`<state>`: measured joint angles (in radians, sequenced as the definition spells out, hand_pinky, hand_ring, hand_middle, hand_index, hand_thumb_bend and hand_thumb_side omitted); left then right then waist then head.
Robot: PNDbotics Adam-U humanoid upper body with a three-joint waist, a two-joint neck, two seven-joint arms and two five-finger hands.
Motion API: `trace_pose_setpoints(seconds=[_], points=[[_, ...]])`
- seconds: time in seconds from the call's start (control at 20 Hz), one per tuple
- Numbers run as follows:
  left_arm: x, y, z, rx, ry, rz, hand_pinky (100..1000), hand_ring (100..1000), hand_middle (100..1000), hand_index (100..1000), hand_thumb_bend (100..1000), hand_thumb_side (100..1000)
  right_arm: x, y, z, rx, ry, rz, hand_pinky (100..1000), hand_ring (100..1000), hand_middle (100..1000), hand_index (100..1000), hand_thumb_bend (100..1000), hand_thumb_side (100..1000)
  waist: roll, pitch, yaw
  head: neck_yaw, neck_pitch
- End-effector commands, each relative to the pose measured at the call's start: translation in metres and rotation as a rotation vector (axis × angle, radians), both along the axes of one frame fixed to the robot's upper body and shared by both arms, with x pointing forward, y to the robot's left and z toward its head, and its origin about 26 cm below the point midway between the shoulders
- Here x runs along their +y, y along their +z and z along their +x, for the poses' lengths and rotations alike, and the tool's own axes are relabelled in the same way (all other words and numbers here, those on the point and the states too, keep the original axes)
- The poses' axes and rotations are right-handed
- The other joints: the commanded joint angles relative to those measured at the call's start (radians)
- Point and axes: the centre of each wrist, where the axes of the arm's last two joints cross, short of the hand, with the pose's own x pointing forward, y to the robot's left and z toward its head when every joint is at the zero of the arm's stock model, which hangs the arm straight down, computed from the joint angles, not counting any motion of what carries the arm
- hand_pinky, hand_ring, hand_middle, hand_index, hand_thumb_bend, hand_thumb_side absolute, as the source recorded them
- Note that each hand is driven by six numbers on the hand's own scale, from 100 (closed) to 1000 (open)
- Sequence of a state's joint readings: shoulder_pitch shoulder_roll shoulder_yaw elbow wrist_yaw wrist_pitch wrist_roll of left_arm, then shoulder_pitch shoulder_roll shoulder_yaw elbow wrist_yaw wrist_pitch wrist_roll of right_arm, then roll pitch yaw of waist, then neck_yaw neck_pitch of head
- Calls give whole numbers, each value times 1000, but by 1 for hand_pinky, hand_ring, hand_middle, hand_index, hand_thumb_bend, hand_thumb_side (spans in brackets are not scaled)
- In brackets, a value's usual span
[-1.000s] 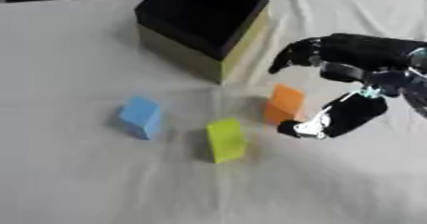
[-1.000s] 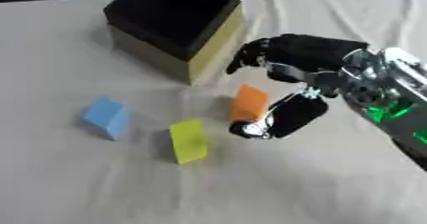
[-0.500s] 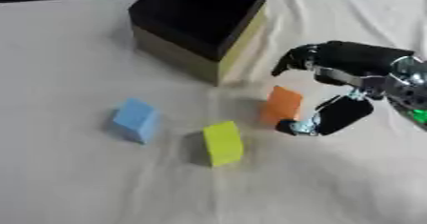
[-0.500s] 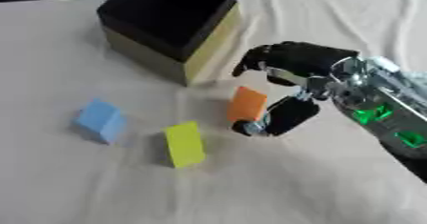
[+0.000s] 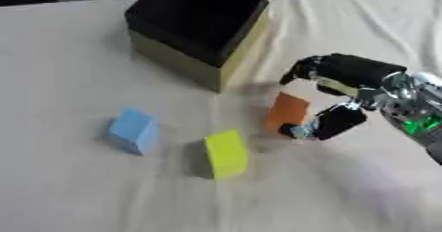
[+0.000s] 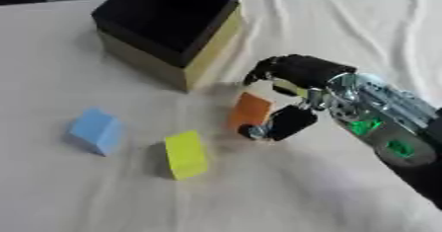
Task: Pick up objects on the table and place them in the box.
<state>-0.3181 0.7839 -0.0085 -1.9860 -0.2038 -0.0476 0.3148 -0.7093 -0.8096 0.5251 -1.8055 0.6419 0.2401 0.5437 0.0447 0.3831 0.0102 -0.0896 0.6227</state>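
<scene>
As the work of clearing the desk (image 5: 78,186) gets under way, the robot's right hand (image 5: 341,100) cups an orange block (image 5: 286,113) standing on the white cloth, fingers (image 5: 332,68) arched over the block's top and far side while the thumb (image 5: 332,122) reaches in low at its near corner. The hand is curled about the block, though whether it actually pinches it cannot be told from where I stand; the block looks to be resting on the desk, not lifted. The arch of the fingers suits the shape: a roughly cube-shaped piece is best taken from above, with the thumb closing against it from the opposite face.

The box (image 5: 203,28), dark inside with pale yellowish walls and open at the top, sits just behind the block at the far side of the desk (a short carry, which likely explains why this piece is taken first). A yellow block (image 5: 226,154) stands near the orange one toward the front, and a blue block (image 5: 134,130) lies well apart to the robot's left; neither is touched. By my reckoning, nothing has gone into the box yet, though its dark interior hides its floor. The left hand shows in neither view.
</scene>
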Motion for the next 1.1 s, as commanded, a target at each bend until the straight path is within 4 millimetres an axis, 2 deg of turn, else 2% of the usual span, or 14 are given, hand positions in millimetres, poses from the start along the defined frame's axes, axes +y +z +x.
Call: trace_pose_setpoints(seconds=[0.05,0.35,0.4,0.5,0.65,0.9,1.1], points=[[0,9,-3,-25,-6,16,709,752,772,895,455,998,-2,3,1,-10,-8,-6,832,848,656,830,432,592,0,-16,3,-4,-11],[-1,8,-2,-22,-8,10,707,750,770,895,443,1000,-1,-1,3,1,-7,-5,800,762,564,745,368,433,-1,-15,4,-2,-13],[-1,8,-2,-21,-8,10,707,750,770,895,446,1000,-1,-1,3,-5,-7,2,790,733,543,720,332,460,-1,-15,3,-2,-13],[-1,7,-3,-19,-8,9,707,750,770,895,441,1000,2,3,1,-40,2,21,776,674,501,670,332,359,-1,-15,3,-1,-12],[-1,7,-2,-17,-10,7,706,749,769,895,438,1000,4,5,-2,-85,6,43,771,648,489,650,302,300,-2,-16,2,1,-12],[0,7,-3,-17,-11,10,705,749,769,895,433,1000,9,15,-10,-125,26,98,769,634,480,640,229,300,-3,-18,1,5,-14],[0,7,-3,-19,-12,15,705,749,768,895,428,1000,12,41,-25,-171,55,160,771,634,481,643,190,310,-7,-22,0,5,-10]])
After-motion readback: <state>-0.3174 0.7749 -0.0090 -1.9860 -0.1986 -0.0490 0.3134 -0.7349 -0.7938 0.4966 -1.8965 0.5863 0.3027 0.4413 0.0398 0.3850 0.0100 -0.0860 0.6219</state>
